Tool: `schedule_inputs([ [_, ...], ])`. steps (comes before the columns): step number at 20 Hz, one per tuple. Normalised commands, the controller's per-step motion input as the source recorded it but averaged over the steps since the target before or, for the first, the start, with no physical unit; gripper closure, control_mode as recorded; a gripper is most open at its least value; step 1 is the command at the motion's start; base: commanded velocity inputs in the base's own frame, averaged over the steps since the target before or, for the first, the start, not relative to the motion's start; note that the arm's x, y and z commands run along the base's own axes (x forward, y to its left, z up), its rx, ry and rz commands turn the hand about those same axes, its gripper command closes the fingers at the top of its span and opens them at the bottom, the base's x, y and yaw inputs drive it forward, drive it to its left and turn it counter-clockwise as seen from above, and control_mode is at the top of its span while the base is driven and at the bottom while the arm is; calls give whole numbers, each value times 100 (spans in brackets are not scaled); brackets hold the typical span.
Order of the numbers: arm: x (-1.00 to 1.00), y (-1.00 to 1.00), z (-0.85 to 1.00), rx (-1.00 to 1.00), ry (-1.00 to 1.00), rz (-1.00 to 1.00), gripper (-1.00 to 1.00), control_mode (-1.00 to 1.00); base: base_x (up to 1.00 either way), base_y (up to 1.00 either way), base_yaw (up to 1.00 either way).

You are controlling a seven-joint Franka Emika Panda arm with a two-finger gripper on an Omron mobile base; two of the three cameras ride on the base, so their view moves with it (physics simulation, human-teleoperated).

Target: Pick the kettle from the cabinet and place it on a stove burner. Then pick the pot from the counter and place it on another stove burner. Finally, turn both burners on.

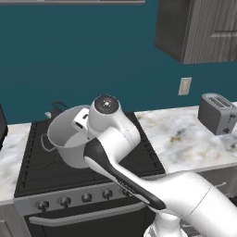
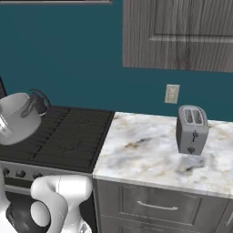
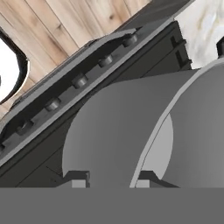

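The wide grey pot (image 1: pixel 69 139) hangs tilted over the left side of the black stove (image 1: pixel 139 157), and I cannot tell whether it touches the grates. My gripper (image 3: pixel 111 179) is shut on the pot's rim: in the hand view the pot (image 3: pixel 131 127) has its wall running between the two dark fingertips (image 3: pixel 78 178). In the right base view the pot (image 2: pixel 17 119) sits at the far left. The small dark kettle (image 1: pixel 55 110) stands on a back left burner behind the pot, and its looping handle shows as the kettle (image 2: pixel 38 102) peeks out beside the pot's rim.
A row of dark knobs (image 1: pixel 86 198) lines the stove front. The marble counter (image 2: pixel 150 150) right of the stove carries a grey toaster (image 2: pixel 192 129). A dark wood-grain wall cabinet (image 1: pixel 199 28) hangs above it. My own white arm crosses the stove's front right.
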Motion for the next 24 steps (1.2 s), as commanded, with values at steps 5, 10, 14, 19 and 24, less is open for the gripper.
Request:
schedule_inputs([
  [5, 33, 29, -16, 7, 0, 5, 100, -100, 0, 0, 0],
  [10, 26, 22, -19, 6, 0, 5, 100, -100, 0, 0, 0],
  [14, 14, 23, -24, 1, 0, 5, 100, -100, 0, 0, 0],
  [19, 9, 21, -21, 0, 0, 3, 100, -100, 0, 0, 0],
  [24, 22, 13, -12, 0, 1, 1, 100, -100, 0, 0, 0],
])
